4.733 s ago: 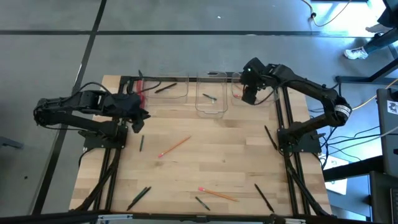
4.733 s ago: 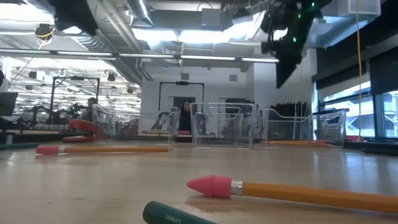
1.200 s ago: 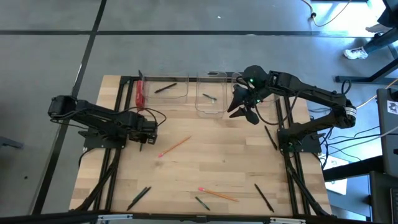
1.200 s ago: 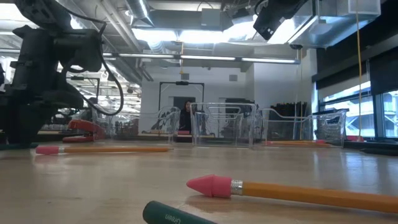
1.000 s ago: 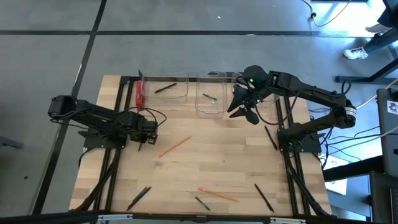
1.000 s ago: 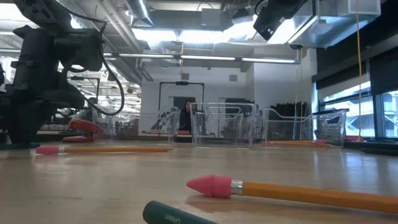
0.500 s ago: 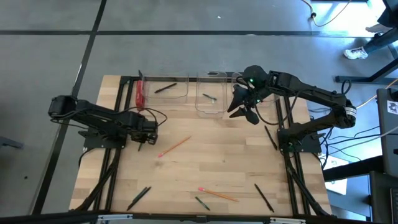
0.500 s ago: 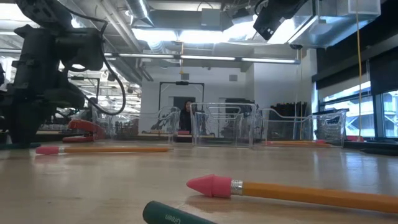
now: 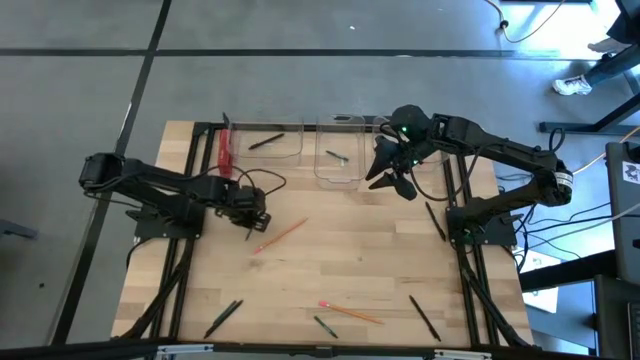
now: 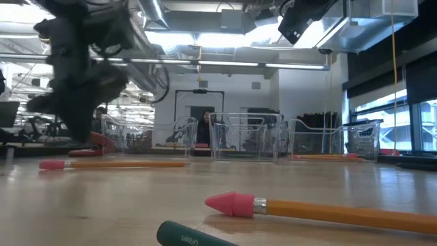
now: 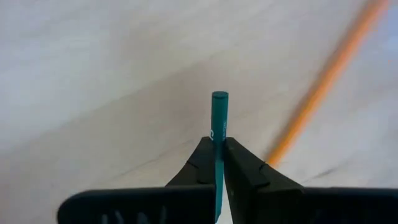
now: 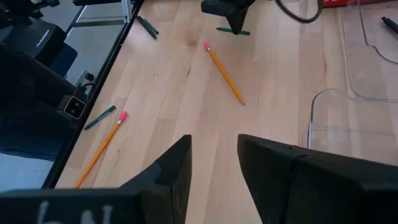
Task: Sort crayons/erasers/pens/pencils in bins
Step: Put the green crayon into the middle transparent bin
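crayon (image 11: 219, 124): teal (darkish) | pencil (image 11: 323, 84): orange | table (image 11: 93, 93): pale wood

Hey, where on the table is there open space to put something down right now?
The widest bare wood lies mid-table, between the diagonal pencil and the right-edge pen, down to the near-edge pencil. It is crowded along the far edge with the bins, where the right gripper hovers, and around the left gripper holding a crayon.

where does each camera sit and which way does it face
High: overhead, straight down on the table; both arms show.
Low: at tabletop height, facing the bins; left arm at left.
Left wrist: past the left hand, shut on a crayon.
Right wrist: past the open right hand.
Shared: both wrist views show the orange pencil.
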Available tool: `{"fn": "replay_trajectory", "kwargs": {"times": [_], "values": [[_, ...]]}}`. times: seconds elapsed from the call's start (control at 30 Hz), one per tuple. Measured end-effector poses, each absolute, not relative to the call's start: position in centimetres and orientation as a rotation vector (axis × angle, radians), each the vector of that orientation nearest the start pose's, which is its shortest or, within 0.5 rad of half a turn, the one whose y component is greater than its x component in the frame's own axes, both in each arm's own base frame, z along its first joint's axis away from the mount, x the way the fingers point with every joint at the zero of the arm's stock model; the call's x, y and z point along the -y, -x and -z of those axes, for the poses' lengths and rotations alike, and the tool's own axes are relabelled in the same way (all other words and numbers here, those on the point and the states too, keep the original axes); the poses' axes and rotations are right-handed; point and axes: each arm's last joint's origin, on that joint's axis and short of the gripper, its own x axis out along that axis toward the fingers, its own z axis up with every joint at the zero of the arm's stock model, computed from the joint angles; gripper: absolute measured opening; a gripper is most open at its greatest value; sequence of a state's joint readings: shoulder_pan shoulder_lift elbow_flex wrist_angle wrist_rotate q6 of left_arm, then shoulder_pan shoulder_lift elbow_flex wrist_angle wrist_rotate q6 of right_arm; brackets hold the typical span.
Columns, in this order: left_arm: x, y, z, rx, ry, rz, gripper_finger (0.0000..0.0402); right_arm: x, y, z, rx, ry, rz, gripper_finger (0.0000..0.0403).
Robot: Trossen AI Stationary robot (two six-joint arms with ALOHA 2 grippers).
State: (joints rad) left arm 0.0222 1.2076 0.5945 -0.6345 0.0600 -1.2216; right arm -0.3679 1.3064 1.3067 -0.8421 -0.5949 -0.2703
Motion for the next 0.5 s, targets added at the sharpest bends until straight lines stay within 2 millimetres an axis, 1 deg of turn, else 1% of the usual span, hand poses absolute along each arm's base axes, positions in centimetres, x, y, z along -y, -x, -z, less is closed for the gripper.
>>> {"fn": "replay_trajectory", "kwargs": {"times": [0.1,0.2,0.37,0.5], "values": [[-0.6,-19.9,-17.8,-1.066,1.062,-0.711,0.0003,7.7,-24.6,-35.0,-0.708,-0.134,-0.31,0.0132],[-1.2,-20.8,-19.5,-1.004,1.023,-0.674,0.0004,7.7,-24.6,-35.0,-0.708,-0.134,-0.31,0.0132],[-2.5,-22.1,-22.2,-0.911,0.947,-0.629,0.0002,7.7,-24.6,-35.0,-0.708,-0.134,-0.31,0.0132],[-3.7,-22.7,-24.1,-0.842,0.89,-0.615,0.0004,7.7,-24.6,-35.0,-0.708,-0.134,-0.31,0.0132]]}}
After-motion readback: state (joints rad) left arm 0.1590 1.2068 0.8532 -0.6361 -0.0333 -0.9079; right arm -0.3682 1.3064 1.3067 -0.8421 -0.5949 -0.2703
